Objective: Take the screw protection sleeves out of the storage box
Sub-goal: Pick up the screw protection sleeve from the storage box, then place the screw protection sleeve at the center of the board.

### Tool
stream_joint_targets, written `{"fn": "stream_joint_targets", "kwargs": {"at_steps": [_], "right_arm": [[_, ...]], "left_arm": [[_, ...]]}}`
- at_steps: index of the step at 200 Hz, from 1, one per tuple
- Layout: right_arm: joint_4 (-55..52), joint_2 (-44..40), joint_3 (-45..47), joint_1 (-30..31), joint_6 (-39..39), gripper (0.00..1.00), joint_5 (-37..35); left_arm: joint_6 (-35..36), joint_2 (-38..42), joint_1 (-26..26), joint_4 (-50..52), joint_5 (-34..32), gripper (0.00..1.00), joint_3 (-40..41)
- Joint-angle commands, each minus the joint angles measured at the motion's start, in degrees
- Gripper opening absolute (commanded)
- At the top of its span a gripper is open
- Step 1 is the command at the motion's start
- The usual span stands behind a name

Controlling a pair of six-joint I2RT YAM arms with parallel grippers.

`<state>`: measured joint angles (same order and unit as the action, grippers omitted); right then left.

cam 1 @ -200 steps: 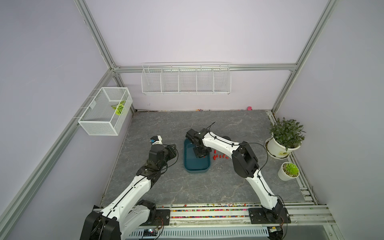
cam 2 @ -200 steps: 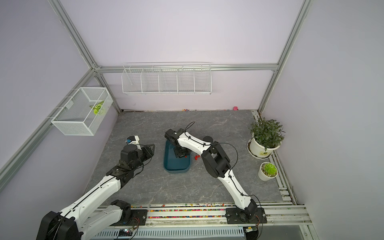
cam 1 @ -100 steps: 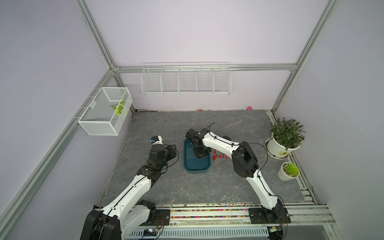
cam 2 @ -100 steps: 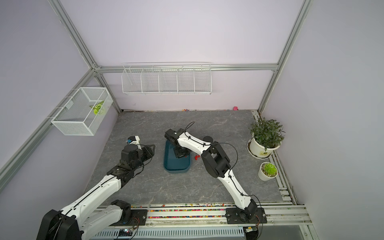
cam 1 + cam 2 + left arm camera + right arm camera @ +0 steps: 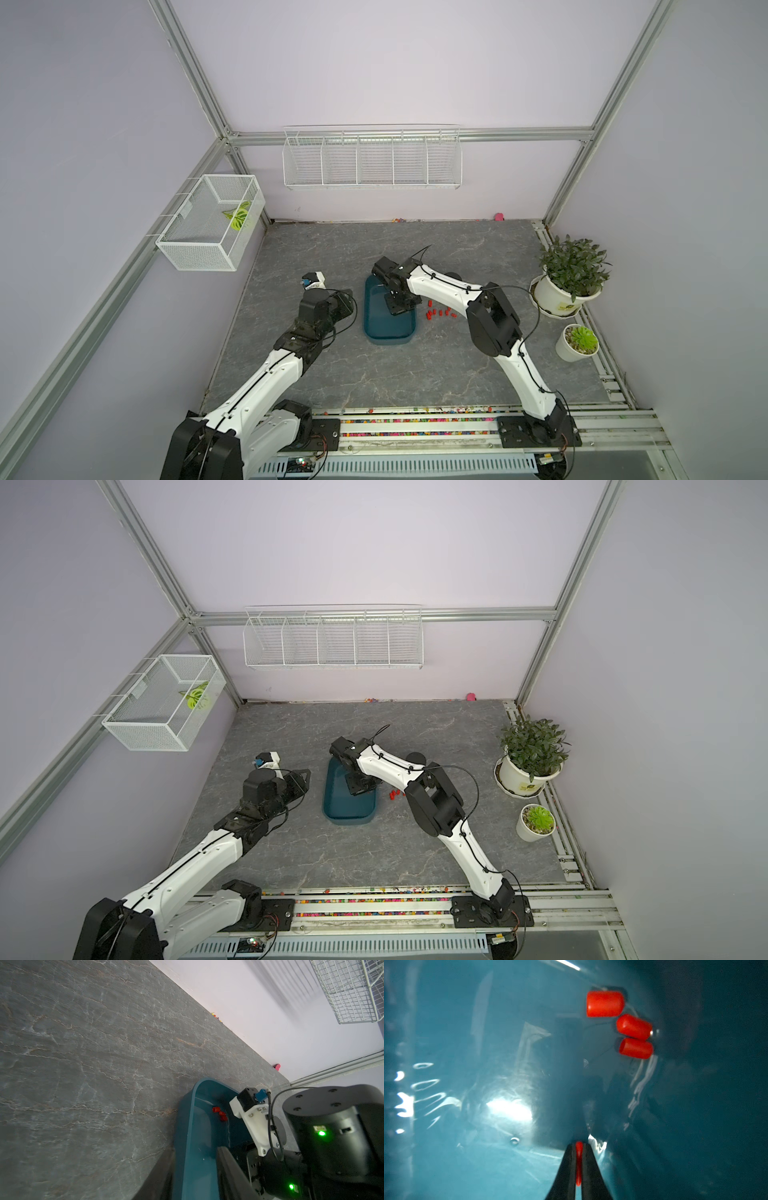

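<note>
- Right gripper (image 5: 579, 1147) inside storage box (image 5: 488, 1157), pinching one red sleeve (image 5: 579, 1159).
- Three loose sleeves (image 5: 633, 1026) nearby on box floor.
- Left gripper (image 5: 193, 1169) open beside box, short of its wall (image 5: 185, 1126).

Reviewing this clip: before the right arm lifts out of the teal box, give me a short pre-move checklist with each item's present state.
1. Right gripper shut on a red sleeve: ok.
2. Left gripper straddling the storage box wall to steady it: no, open short of the wall.
3. Three loose sleeves left in the box, apart from the fingers: ok.
4. Sleeves on the table beside the box mark the drop spot: ok.
5. Grip firm enough for the lift: cannot tell.
</note>
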<state>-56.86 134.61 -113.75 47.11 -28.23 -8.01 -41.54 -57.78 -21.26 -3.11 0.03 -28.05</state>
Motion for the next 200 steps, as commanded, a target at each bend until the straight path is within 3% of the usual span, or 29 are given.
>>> {"fn": "stream_joint_targets", "kwargs": {"at_steps": [1,109,200], "right_arm": [[1.9,-4.1,1.2,-0.1,0.4,0.09,1.2],[3.8,-14.7,5.4,-0.5,0.5,0.11,1.2],[8.2,-29.8,22.6,-6.4,1.3,0.12,3.2]], "left_arm": [[0.0,-0.3,0.3,-0.4,0.3,0.40,-0.7],[0.0,-0.4,0.3,-0.1,0.2,0.40,-0.8],[-0.2,-0.7,0.3,0.0,0.2,0.40,-1.0]]}}
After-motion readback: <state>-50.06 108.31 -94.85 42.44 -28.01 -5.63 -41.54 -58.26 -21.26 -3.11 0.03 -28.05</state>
